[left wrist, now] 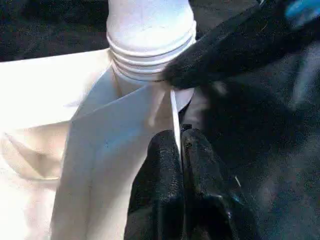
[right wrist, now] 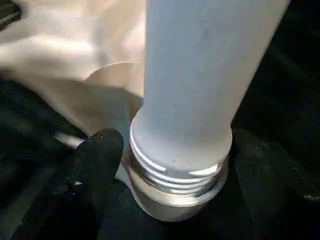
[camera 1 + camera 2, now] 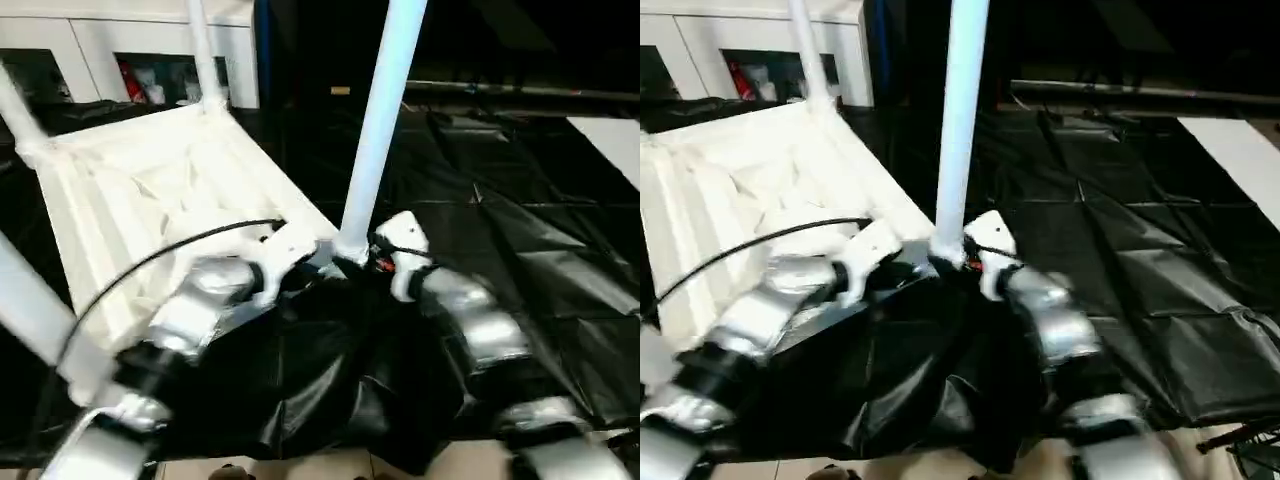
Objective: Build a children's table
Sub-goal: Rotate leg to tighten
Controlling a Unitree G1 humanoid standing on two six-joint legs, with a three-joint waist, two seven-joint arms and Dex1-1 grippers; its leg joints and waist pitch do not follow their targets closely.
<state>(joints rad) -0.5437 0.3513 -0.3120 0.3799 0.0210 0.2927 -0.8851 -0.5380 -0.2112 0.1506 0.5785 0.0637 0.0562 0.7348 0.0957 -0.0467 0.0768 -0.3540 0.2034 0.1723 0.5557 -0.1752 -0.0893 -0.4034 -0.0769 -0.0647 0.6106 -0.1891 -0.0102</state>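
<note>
White leg (image 3: 375,130) between spread right hand (image 2: 165,165); left hand (image 1: 181,165) clenched at tabletop (image 3: 150,200) edge.

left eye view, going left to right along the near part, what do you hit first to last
near-left table leg → left silver forearm → left pincer → upright leg at the corner socket → right pincer → right silver forearm

The white table top (image 3: 150,200) is seen underside up, ribbed, tilted on black sheeting. A white tapered leg (image 3: 380,120) is stood upright in the near corner socket (image 2: 175,200), thread rings still exposed above the socket rim, between the right gripper's fingers (image 2: 95,165). Other legs (image 3: 205,60) are seated at the other corners, away from the fingers.
</note>
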